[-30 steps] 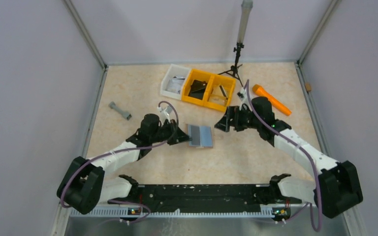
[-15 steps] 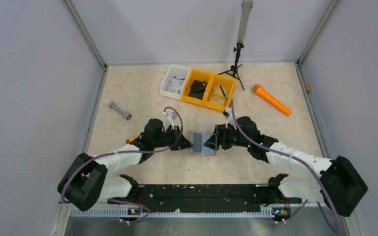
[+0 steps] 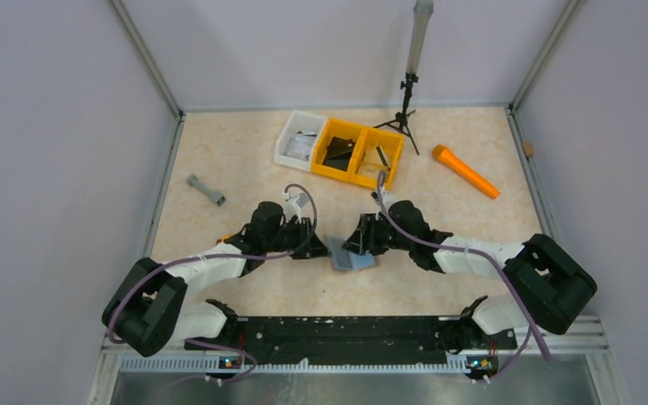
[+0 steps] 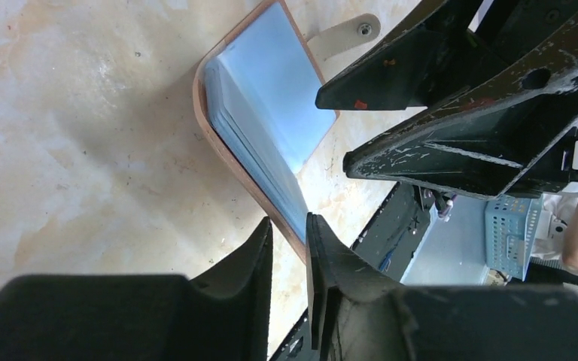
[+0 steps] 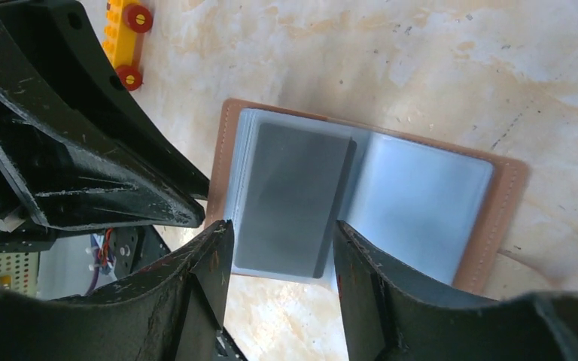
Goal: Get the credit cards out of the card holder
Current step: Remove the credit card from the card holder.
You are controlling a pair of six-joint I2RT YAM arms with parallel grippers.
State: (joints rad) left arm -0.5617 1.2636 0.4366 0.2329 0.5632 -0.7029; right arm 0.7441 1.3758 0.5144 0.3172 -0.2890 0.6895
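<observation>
The card holder (image 3: 352, 257) lies open on the table, brown outside, pale blue sleeves inside. In the left wrist view it (image 4: 260, 113) stands tilted, its tab (image 4: 344, 33) at the far end. My left gripper (image 4: 290, 226) is nearly shut on the holder's brown edge, at its left side (image 3: 324, 246). My right gripper (image 5: 282, 259) is open. Its fingertips straddle the near end of a greyish credit card (image 5: 290, 192) in the left sleeve of the holder (image 5: 421, 203). From above, the right gripper (image 3: 354, 243) sits over the holder's far side. The card is in plain view.
Yellow bins (image 3: 359, 152) and a white bin (image 3: 299, 143) stand behind. An orange tool (image 3: 466, 171) lies at the back right, a grey bar (image 3: 206, 190) at the left, a tripod (image 3: 406, 105) at the back. A small yellow toy car (image 5: 124, 30) lies by the left arm.
My right arm has swung from the back right onto the holder. My left gripper has closed in on its left edge. The holder has shifted nearer and turned, its left flap raised.
</observation>
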